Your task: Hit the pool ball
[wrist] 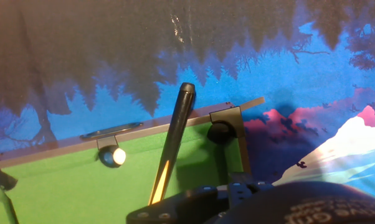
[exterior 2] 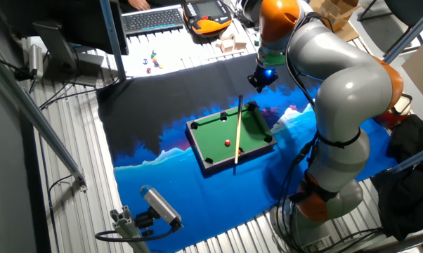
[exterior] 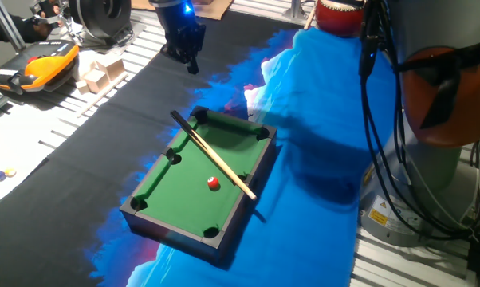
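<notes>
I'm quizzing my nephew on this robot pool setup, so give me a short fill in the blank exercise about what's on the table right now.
1. The pool ball on the green felt is ____ in colour.
2. The cue stick lies across the miniature pool table with its dark butt end sticking out over the ____.
3. The gripper hangs above the black and blue cloth, ____ the cue stick.

Missing words: red; rail; not touching
</notes>
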